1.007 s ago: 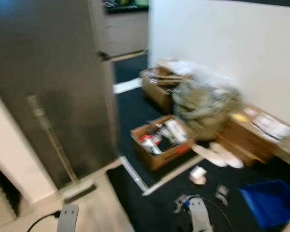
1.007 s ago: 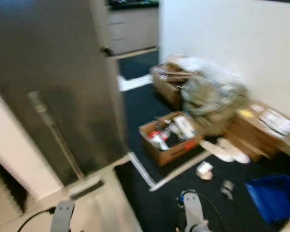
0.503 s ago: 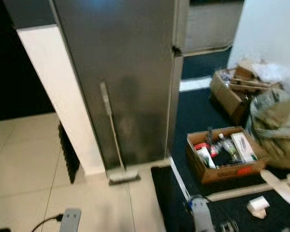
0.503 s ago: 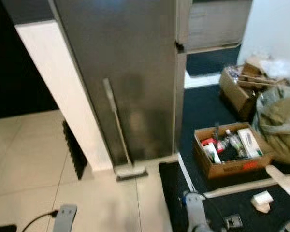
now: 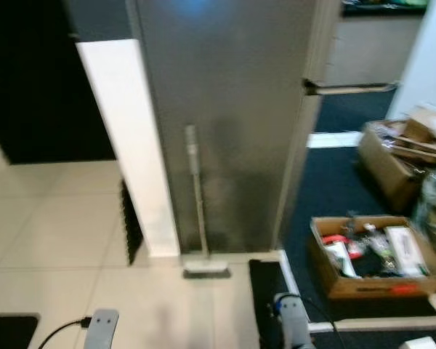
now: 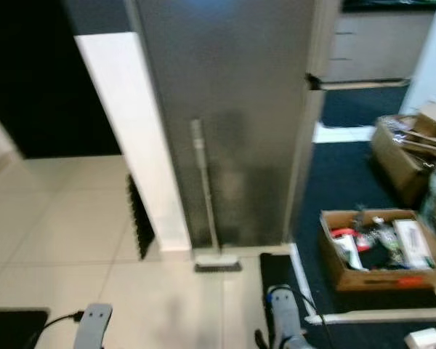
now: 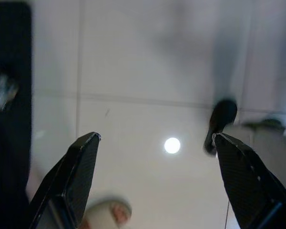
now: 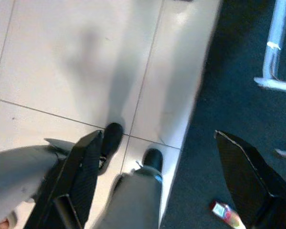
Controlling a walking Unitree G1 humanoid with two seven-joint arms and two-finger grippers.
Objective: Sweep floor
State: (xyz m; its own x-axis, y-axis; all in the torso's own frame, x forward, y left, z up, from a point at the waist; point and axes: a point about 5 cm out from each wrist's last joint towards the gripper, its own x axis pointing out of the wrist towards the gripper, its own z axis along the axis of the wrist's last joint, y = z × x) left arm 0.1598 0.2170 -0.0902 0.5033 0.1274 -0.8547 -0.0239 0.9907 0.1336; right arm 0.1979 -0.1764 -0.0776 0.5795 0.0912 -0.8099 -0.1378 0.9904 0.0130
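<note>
Nearest: both arms hang low over the pale glossy tiled floor (image 5: 51, 240), idle. L gripper (image 7: 155, 179) is spread wide w/ nothing between its black fingers; R gripper (image 8: 169, 176) likewise spread and empty, over the seam where tile meets the dark blue carpet (image 5: 334, 182).

Further out, the light grey long-handled broom (image 5: 198, 211) stands upright, leaning vs the dark grey metal panel (image 5: 225, 109), its flat head resting on the tiles at the panel's foot, just beside the carpet edge. To the R, on the carpet, an open brown cardboard box of clutter (image 5: 378, 254).

Step in hand, I judge: approach, broom not yet fetched. Next move calls for walking closer, then reaching a gripper to the handle.

Hard to tell: box contents blurred; far R boxes cut off by frame edge; room beyond the white wall edge (image 5: 131, 138) too dark.
</note>
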